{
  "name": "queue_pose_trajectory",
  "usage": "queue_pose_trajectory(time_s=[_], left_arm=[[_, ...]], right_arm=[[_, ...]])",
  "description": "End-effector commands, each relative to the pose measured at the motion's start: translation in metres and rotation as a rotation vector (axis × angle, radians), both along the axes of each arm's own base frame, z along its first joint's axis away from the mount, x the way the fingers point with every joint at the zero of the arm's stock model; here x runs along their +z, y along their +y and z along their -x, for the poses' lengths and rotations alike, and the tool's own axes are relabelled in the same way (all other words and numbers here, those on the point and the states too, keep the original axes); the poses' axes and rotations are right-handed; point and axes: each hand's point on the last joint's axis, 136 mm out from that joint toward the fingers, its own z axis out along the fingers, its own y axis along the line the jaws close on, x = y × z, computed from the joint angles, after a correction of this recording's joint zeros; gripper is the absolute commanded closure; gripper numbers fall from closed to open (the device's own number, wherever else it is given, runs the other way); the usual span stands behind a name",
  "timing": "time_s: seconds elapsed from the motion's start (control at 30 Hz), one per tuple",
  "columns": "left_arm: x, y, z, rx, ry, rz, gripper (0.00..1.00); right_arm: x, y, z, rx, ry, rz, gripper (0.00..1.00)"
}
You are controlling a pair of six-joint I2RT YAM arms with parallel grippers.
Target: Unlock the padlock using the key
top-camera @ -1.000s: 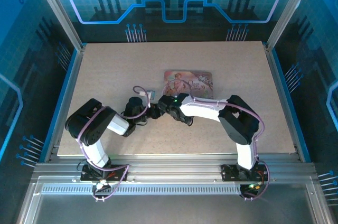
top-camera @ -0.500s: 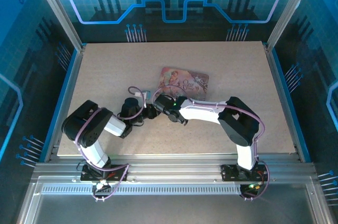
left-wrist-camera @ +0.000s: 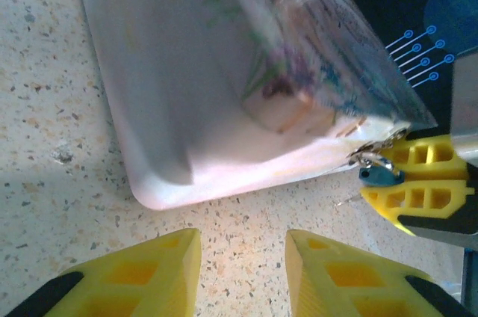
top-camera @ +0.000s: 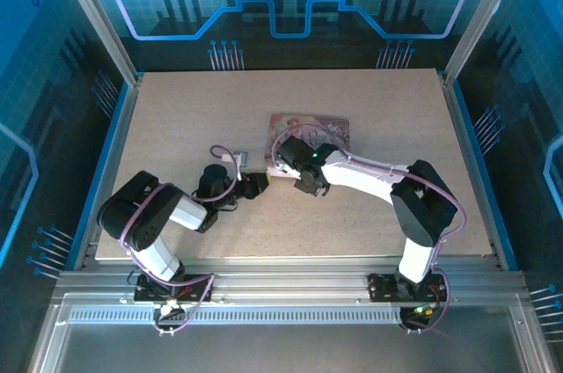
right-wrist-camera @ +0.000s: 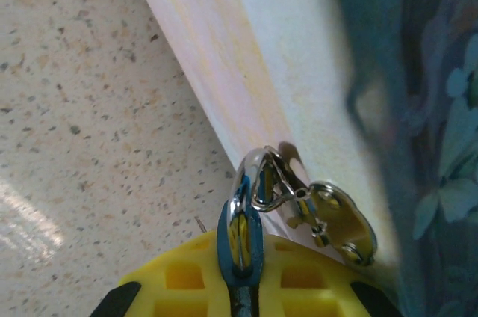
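The tiny blue padlock (right-wrist-camera: 240,251) is pinched between the yellow fingers of my right gripper (right-wrist-camera: 243,246), which is shut on it. Its metal shackle (right-wrist-camera: 252,175) passes through the small hasp (right-wrist-camera: 336,221) on the side of the pink illustrated box (right-wrist-camera: 284,55). From the left wrist, the padlock (left-wrist-camera: 379,176) shows at the box's (left-wrist-camera: 224,93) near edge, held by the right gripper (left-wrist-camera: 407,182). My left gripper (left-wrist-camera: 243,238) stands open over bare table just short of the box's corner. A thin silvery sliver (left-wrist-camera: 347,199) lies beside the padlock; I cannot tell whether it is the key.
From above, the box (top-camera: 317,125) lies mid-table with the right gripper (top-camera: 303,179) at its near edge and the left gripper (top-camera: 258,184) just to the left. The speckled table (top-camera: 378,100) is ringed by a metal frame (top-camera: 114,140).
The right arm has swung rightward and away from the left gripper, taking the padlock along. The box has turned and shifted a little. The left gripper has drifted slightly left.
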Motion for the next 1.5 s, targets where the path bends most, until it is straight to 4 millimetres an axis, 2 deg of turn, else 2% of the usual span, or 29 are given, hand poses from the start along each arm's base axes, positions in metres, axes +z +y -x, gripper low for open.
queue_pose_trajectory(time_s=[0.0, 0.23, 0.43, 0.63, 0.8, 0.97, 1.1, 1.27, 1.37, 1.47], left_arm=[[0.003, 0.002, 0.001, -0.016, -0.027, 0.017, 0.65], [0.002, 0.002, -0.001, -0.022, -0.037, 0.037, 0.65], [0.0, 0.001, -0.004, -0.031, -0.041, 0.051, 0.66], [-0.004, 0.0, -0.004, -0.04, -0.039, 0.06, 0.66], [-0.003, 0.002, -0.006, -0.044, -0.047, 0.068, 0.67], [-0.002, 0.001, -0.005, -0.052, -0.064, 0.065, 0.67], [-0.003, 0.001, -0.003, -0.054, -0.063, 0.062, 0.67], [-0.002, 0.002, -0.003, -0.056, -0.07, 0.061, 0.68], [-0.002, 0.002, -0.002, -0.056, -0.069, 0.06, 0.68], [-0.003, 0.003, -0.001, -0.056, -0.068, 0.058, 0.68]], right_arm=[[0.008, 0.008, 0.014, 0.003, 0.129, -0.121, 1.0], [0.005, -0.013, 0.004, -0.109, 0.176, -0.217, 1.0], [0.0, -0.013, 0.008, -0.148, 0.252, -0.312, 1.0], [-0.027, -0.031, 0.013, -0.191, 0.294, -0.197, 1.0], [-0.042, -0.027, 0.025, -0.213, 0.342, -0.213, 1.0], [-0.053, -0.018, 0.027, -0.237, 0.35, -0.25, 1.0], [-0.057, -0.033, 0.008, -0.251, 0.181, -0.08, 1.0], [-0.05, -0.052, -0.014, -0.241, -0.021, 0.165, 1.0], [-0.039, -0.059, -0.022, -0.246, -0.126, 0.238, 1.0], [-0.015, -0.07, -0.032, -0.279, -0.272, 0.339, 1.0]])
